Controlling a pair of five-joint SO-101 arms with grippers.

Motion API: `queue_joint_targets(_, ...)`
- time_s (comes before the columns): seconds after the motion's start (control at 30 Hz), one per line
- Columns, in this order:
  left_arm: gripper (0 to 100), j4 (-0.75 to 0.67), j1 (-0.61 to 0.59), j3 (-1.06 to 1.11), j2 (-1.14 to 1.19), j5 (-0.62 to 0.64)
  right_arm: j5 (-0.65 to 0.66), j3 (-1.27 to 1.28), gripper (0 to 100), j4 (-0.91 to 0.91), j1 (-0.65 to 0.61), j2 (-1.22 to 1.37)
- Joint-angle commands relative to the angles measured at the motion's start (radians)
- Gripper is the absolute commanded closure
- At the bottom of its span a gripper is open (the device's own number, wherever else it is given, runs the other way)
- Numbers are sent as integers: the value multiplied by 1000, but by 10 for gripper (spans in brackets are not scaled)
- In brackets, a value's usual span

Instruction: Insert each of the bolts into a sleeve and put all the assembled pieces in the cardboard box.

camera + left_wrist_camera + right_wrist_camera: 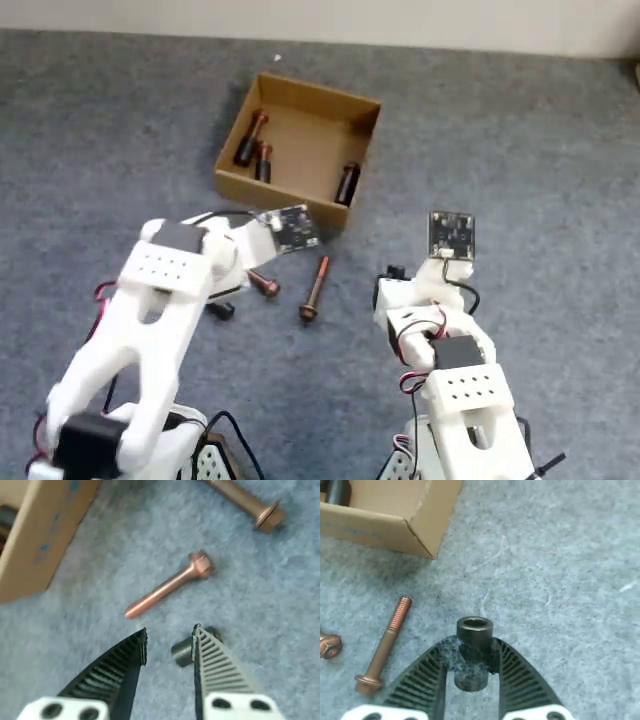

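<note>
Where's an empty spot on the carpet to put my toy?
Bare grey carpet lies right of the brown cardboard box, and left of it. It's crowded in front of the box: two copper bolts and a short black sleeve between the arms.

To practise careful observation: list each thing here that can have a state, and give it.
left gripper: open, empty.
right gripper: shut.
held black cylindrical sleeve: clamped in right gripper, no bolt inside.
loose black cylindrical sleeve: lying on grey carpet, no bolt in it.
copper hex-head bolt: loose on carpet, unsleeved.
copper flanged bolt: loose on carpet, unsleeved.
brown cardboard box: open, holding three dark pieces.
</note>
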Motion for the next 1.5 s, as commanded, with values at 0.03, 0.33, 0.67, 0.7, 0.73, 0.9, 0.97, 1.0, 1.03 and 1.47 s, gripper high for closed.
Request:
queue_joint_targets(0.03, 833, -5, 51, -122, 133, -11, 9, -18, 995, -35, 16, -22)
queue_joint_targets(0.33, 859, -5, 56, -295, 429, -44, 9, -16, 995, -35, 16, -22)
queue_joint_targets(0.67, 877, -5, 122, -348, 559, -49, 9, -16, 995, -35, 16, -22)
queue_joint_targets(0.7, 877, -5, 133, -346, 561, -49, 9, -16, 995, -35, 16, -22)
queue_joint_targets(0.73, 877, -5, 143, -346, 561, -48, 9, -16, 995, -35, 16, -22)
queue_joint_targets(0.9, 877, -2, 163, -344, 561, -48, 9, -16, 995, -35, 16, -22)
queue_joint_targets(0.97, 878, 0, 180, -344, 561, -46, 9, -16, 995, -35, 16, -22)
queue_joint_targets(1.0, 878, 0, 188, -344, 559, -44, 9, -18, 995, -35, 16, -22)
queue_joint_targets(1.03, 878, 0, 194, -344, 559, -28, 9, -18, 995, -35, 16, -22)
queue_joint_targets(1.47, 995, -5, 209, -305, 559, 2, 9, -16, 995, -35, 16, -22)
